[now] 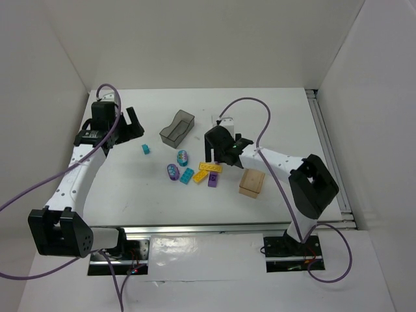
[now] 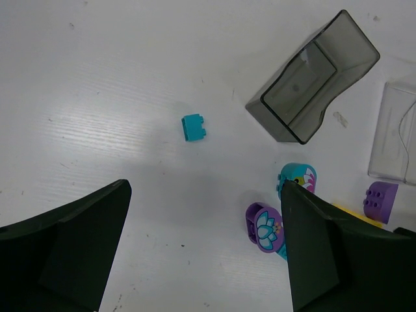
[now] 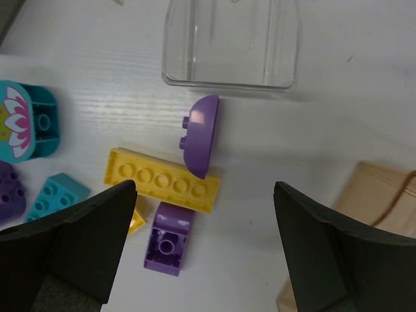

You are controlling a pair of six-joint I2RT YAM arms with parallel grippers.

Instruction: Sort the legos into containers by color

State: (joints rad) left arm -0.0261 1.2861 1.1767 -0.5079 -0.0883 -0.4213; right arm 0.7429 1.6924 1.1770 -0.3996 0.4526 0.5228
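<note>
The left gripper [image 2: 205,188] hangs wide open, a small teal plastic brick [image 2: 194,127] just ahead of it and a smoky dark grey plastic tray [image 2: 354,49] farther ahead to the right. The right gripper [image 3: 205,188] is open too, over a long yellow plastic brick [image 3: 162,180], with a clear plastic tray [image 3: 231,83] just ahead. What may be a tan tray [image 3: 377,188] shows by its right finger.

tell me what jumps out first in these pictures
A bright cluster of yellow, purple and teal bricks lies in the middle of the white table, with one teal brick alone to its left. An empty dark grey tray sits just behind the cluster, and a tan tray sits to its right.
</note>
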